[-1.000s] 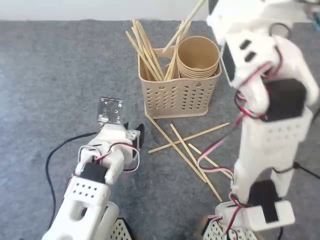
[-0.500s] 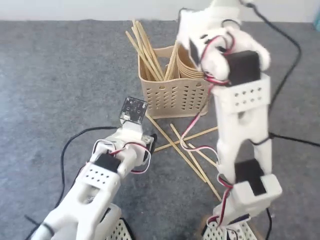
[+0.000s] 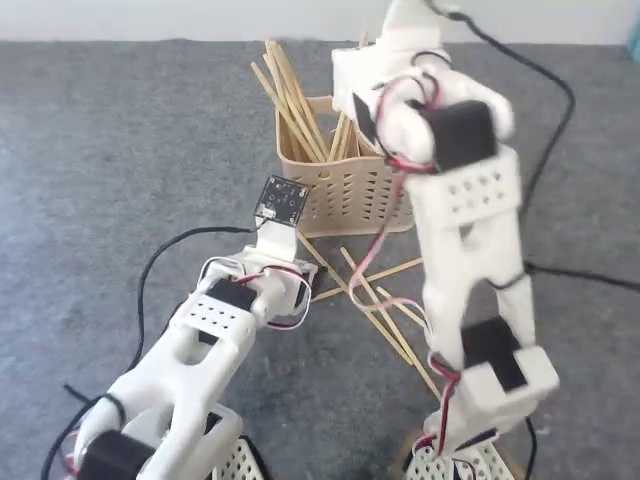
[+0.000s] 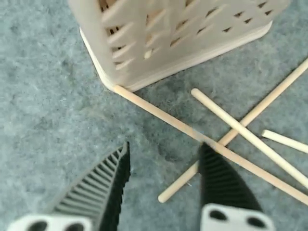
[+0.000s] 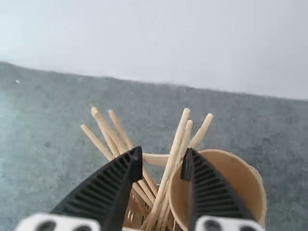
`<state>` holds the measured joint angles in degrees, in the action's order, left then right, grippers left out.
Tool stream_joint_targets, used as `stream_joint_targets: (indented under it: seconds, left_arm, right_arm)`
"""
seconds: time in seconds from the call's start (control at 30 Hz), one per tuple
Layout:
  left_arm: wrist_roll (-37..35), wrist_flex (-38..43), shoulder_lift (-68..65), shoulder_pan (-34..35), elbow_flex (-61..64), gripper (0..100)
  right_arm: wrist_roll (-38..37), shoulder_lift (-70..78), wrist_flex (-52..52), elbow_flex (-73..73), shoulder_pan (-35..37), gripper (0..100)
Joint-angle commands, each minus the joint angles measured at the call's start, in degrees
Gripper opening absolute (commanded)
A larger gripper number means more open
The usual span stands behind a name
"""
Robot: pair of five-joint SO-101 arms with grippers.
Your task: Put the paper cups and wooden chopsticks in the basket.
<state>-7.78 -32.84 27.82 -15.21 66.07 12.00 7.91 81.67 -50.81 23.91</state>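
On the grey felt desk (image 3: 100,150), loose chopsticks (image 4: 163,117) lie beside the basket (image 3: 350,192). One slants just beyond the wide-spread fingers of the left gripper (image 4: 165,150), the nearer arm. The right gripper (image 5: 162,154), narrowly parted, hangs over the basket.

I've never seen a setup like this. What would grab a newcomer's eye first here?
First, the tan basket in the middle of the grey carpet, bristling with wooden chopsticks next to stacked paper cups. The right gripper hangs open just above it. In front of the basket, loose chopsticks lie crisscrossed on the carpet, with the left gripper open over them.
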Motion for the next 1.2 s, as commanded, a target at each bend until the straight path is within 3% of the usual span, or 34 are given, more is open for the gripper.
stream_joint_targets:
  seconds: [0.0, 0.1, 0.23, 0.4, 0.57, 0.83, 0.93, 1.07, 1.17]
  left_arm:
    - [1.32, -1.67, 0.09, -1.67, -3.30, 28]
    - [5.98, -2.02, 0.09, -4.92, -3.12, 28]
    - [5.63, -2.64, 0.09, -7.30, -3.65, 28]
    - [-4.22, -2.55, -3.08, -7.38, -7.08, 28]
    - [-11.96, -1.76, -13.45, -3.43, -13.05, 28]
    - [-22.24, -8.35, -27.43, 0.79, -25.45, 27]
    - [-22.42, -8.97, -28.57, 0.62, -26.68, 21]
    - [-22.15, -8.79, -28.57, 0.26, -26.51, 1]
    - [-22.15, -9.05, -28.48, -0.70, -26.51, 2]
  right_arm:
    - [-0.97, -10.95, 2.86, -1.41, 0.13, 10.6]
    - [-0.97, -16.31, 6.99, -1.41, -1.19, 8.0]
    - [-0.97, -23.34, 12.53, -1.41, -5.23, 7.4]
    - [-1.05, -29.05, 21.49, -0.88, -11.65, 7.2]
    - [-1.14, -35.74, 21.05, 9.67, -22.64, 7.2]
    - [-8.97, -42.33, 21.05, 23.82, -28.53, 7.2]
    - [-9.05, -43.47, 21.05, 25.41, -30.20, 7.2]
    - [-9.05, -43.65, 21.05, 25.67, -31.96, 7.2]
    - [-9.05, -43.65, 21.05, 25.67, -32.48, 7.2]
